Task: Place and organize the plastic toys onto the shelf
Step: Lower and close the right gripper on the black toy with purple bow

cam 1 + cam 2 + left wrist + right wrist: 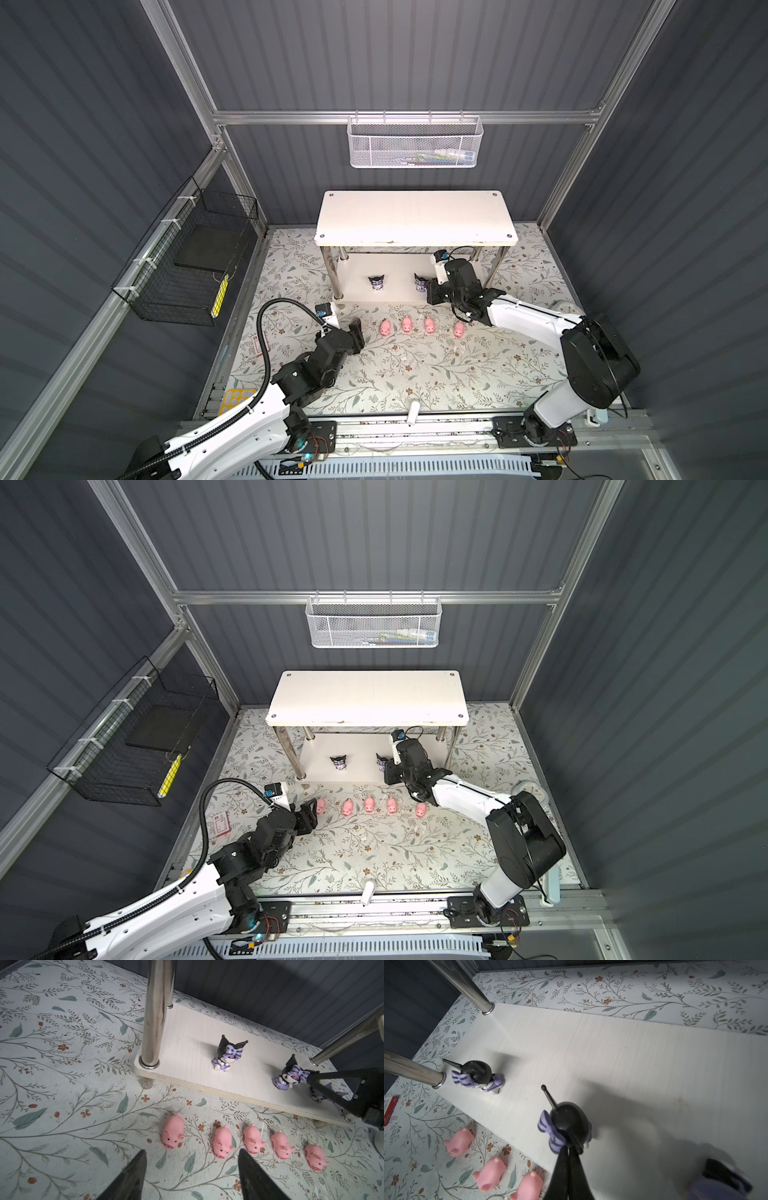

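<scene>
The white shelf (415, 216) stands at the back. On its lower board (187, 1053) two black-eared purple toys (228, 1055) (291, 1076) stand upright. A paler one (720, 1182) lies blurred by the board's end. My right gripper (568, 1148) is shut, its tips against one ear of the nearer toy (566, 1122); the ear lies beside the fingers, not between them. Several pink pigs (222, 1142) sit in a row on the floor before the shelf. My left gripper (191, 1165) hovers open over the floor just short of the two leftmost pigs (173, 1133), holding nothing.
A chrome leg (158, 1012) rises close to the leftmost pig. A white mesh basket (413, 143) hangs on the back wall and a black wire basket (187, 266) on the left wall. A white cylinder (413, 411) lies at the front edge, a red card (222, 825) at left.
</scene>
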Robot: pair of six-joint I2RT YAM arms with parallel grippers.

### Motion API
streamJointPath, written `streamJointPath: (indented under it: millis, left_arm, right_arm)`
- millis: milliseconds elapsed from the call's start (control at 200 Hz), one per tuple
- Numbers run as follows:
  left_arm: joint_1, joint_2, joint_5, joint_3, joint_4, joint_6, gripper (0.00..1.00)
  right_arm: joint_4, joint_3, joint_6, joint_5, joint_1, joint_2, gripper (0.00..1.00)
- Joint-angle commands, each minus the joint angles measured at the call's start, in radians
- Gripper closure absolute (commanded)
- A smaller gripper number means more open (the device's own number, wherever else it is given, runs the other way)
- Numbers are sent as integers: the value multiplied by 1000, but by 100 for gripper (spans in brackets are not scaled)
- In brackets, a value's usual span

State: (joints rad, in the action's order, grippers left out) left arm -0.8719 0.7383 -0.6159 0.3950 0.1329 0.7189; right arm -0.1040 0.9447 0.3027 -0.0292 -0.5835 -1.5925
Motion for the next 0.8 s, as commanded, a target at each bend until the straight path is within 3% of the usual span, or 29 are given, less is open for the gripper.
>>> streamJointPath:
  millis: [0, 795]
  left_arm:
    - [0, 4, -22, -20, -16, 5, 30]
    - [0, 14, -19, -18, -32, 0, 31]
  right_arm:
    - [1, 22, -16, 12, 6, -11, 100]
    - [7, 19, -20, 15, 20, -5, 100]
